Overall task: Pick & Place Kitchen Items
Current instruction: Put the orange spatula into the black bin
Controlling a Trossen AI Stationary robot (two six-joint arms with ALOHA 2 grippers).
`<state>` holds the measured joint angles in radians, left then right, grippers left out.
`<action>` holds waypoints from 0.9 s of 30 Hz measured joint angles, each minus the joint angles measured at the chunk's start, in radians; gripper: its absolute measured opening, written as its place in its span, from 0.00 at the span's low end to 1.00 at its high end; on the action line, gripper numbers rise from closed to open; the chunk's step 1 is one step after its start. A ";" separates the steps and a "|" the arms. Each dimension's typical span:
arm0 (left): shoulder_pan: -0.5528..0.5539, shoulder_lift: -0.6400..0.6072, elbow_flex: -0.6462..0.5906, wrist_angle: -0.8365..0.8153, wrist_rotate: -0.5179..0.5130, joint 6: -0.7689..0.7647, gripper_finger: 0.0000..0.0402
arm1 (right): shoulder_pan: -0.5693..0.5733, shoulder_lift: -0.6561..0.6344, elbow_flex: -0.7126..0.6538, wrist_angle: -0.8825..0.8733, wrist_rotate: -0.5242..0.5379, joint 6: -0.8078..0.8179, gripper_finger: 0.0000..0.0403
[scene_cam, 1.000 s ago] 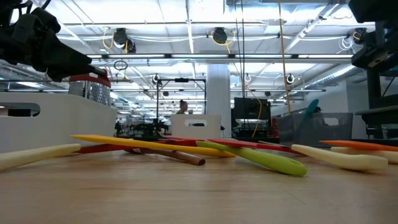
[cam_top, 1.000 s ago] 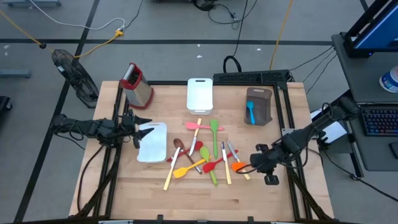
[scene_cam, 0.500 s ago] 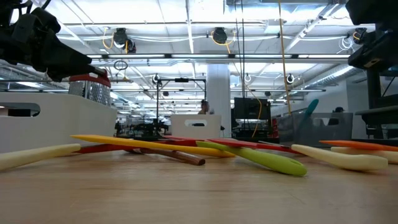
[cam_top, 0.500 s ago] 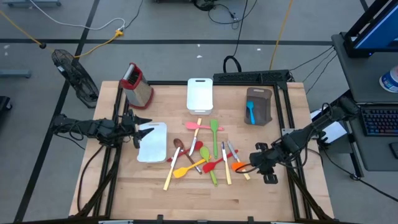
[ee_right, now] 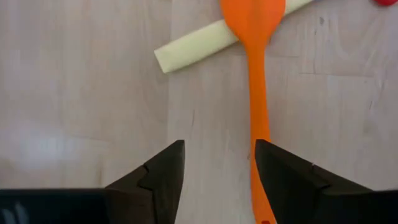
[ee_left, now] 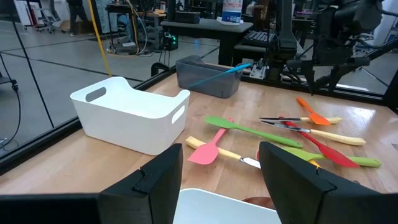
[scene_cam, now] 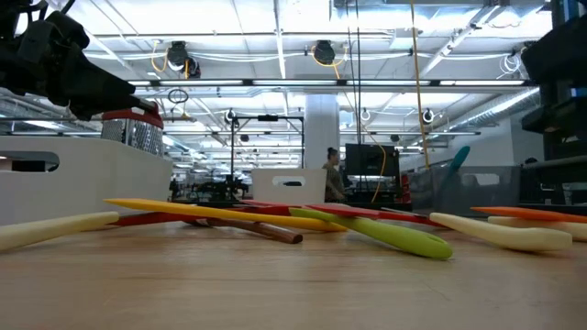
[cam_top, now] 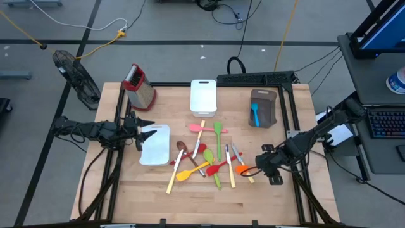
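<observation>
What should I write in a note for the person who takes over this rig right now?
Right gripper: open, empty, pointing down over the orange spoon at the pile's right edge.
Left gripper: open, empty, waiting above the near white tray.
Done: one blue utensil sits in the grey tray.
Left: the other spoons and spatulas lie mixed at the table centre; far white tray looks empty.

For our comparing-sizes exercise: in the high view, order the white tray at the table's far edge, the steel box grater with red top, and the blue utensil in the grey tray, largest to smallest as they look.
1. White tray at the far edge
2. Steel box grater with red top, close to the white tray but somewhat smaller
3. Blue utensil in the grey tray, clearly smallest
</observation>
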<state>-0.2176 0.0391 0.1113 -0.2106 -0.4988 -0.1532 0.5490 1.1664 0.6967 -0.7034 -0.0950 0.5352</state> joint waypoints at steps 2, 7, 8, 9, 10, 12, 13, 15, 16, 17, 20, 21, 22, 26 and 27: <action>0.000 0.000 0.000 -0.003 0.000 0.000 0.54 | 0.000 0.000 -0.018 0.017 0.023 0.001 0.45; 0.000 0.000 0.000 -0.004 0.000 0.000 0.54 | -0.016 0.000 -0.051 0.035 0.046 -0.001 0.45; 0.000 0.000 0.000 -0.004 0.000 0.000 0.54 | -0.020 0.000 -0.056 0.037 0.042 -0.002 0.46; 0.000 0.000 0.000 -0.004 0.000 0.000 0.54 | -0.022 0.000 -0.060 0.039 0.043 -0.002 0.46; 0.000 0.000 0.000 -0.004 0.000 0.000 0.54 | -0.025 0.000 -0.064 0.042 0.043 -0.006 0.46; 0.000 0.000 0.000 -0.004 0.000 0.000 0.54 | -0.029 0.000 -0.072 0.051 0.043 -0.017 0.46; 0.000 0.000 0.000 -0.004 0.000 0.000 0.54 | -0.031 0.000 -0.078 0.057 0.042 -0.022 0.46; 0.000 0.000 0.000 -0.004 0.000 0.000 0.54 | -0.034 0.000 -0.094 0.082 0.041 -0.023 0.45; 0.000 0.000 0.000 -0.004 0.000 0.000 0.54 | -0.037 0.000 -0.105 0.097 0.040 -0.023 0.46; 0.000 0.000 0.000 -0.004 0.000 0.000 0.54 | -0.038 0.000 -0.117 0.114 0.040 -0.021 0.46; 0.000 0.000 0.000 -0.004 0.000 0.000 0.54 | -0.038 0.000 -0.165 0.163 0.056 0.011 0.46; 0.000 0.000 0.000 -0.004 0.000 0.000 0.54 | -0.038 0.000 -0.184 0.181 0.065 0.021 0.46; 0.000 0.000 0.000 -0.004 0.000 0.000 0.54 | -0.038 -0.003 -0.200 0.198 0.066 0.030 0.45; 0.000 0.000 0.000 -0.018 0.000 0.000 0.54 | -0.038 -0.003 -0.265 0.210 0.049 0.067 0.43; 0.000 0.000 0.000 -0.024 0.000 -0.001 0.54 | -0.038 -0.002 -0.276 0.204 0.048 0.078 0.42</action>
<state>-0.2176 0.0391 0.1112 -0.2344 -0.4989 -0.1537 0.5106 1.1641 0.4211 -0.4992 -0.0475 0.6133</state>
